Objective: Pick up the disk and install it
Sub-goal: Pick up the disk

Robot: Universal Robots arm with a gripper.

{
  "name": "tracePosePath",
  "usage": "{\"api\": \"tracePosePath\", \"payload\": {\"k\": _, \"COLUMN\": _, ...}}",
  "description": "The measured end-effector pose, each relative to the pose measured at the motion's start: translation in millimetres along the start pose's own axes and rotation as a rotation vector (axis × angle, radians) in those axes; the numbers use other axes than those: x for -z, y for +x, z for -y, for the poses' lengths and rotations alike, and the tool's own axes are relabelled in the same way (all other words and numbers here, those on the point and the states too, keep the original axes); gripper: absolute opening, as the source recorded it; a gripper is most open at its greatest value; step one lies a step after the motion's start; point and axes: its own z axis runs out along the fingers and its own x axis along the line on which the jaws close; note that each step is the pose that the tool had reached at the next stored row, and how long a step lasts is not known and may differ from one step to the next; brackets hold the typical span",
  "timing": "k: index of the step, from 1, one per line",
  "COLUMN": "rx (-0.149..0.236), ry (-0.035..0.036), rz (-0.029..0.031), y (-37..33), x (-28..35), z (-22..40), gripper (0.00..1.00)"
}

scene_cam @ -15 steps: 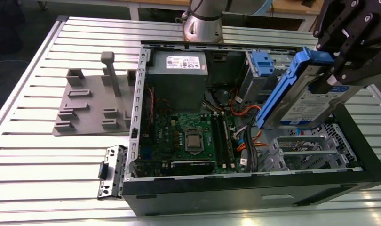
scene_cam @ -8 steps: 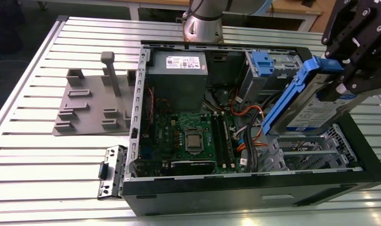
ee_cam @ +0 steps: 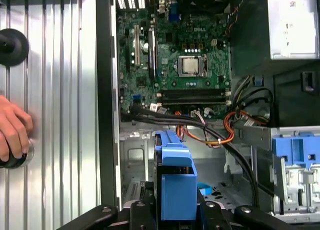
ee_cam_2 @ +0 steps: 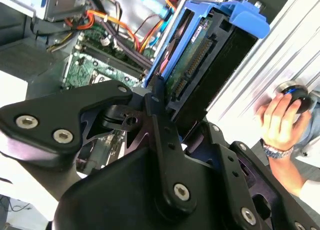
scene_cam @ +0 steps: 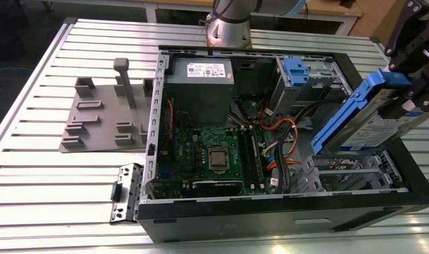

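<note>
The disk [scene_cam: 366, 124], a silver drive in a blue plastic carrier, hangs tilted above the open computer case [scene_cam: 285, 209], on the exterior view's right. My black gripper [scene_cam: 411, 98] is shut on its upper end. In the second wrist view the fingers [ee_cam_2: 150, 102] clamp the disk [ee_cam_2: 200, 55] near its connector edge. The first wrist view shows the blue carrier of the disk [ee_cam: 175, 182] end-on between the gripper [ee_cam: 175, 215] arms, over the case floor beside the motherboard [ee_cam: 175, 55].
A grey drive cage with a blue latch [scene_cam: 299, 69] stands at the case's far side, next to the power supply [scene_cam: 200, 74]. Orange and black cables [scene_cam: 282, 137] cross the middle. A grey fixture [scene_cam: 101, 119] lies on the slatted table. A person's hand [ee_cam_2: 280, 120] rests beside the case.
</note>
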Motion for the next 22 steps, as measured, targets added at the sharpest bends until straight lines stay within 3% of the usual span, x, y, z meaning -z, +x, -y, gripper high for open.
{"api": "tracePosePath", "payload": {"k": 3, "rx": 0.0, "ry": -0.0025, "rz": -0.0003, "y": -0.1, "x": -3.7, "z": 10.8, "gripper": 0.36}}
{"api": "tracePosePath", "payload": {"k": 5, "rx": 0.001, "ry": -0.0036, "rz": -0.0005, "y": 0.5, "x": -6.6, "z": 14.7, "gripper": 0.36}}
{"api": "tracePosePath", "payload": {"k": 10, "rx": 0.0, "ry": -0.0038, "rz": -0.0006, "y": 8.9, "x": -8.7, "z": 15.0, "gripper": 0.36}}
{"api": "tracePosePath", "payload": {"k": 22, "rx": 0.0, "ry": -0.0037, "rz": -0.0007, "y": 9.9, "x": -8.7, "z": 15.1, "gripper": 0.36}}
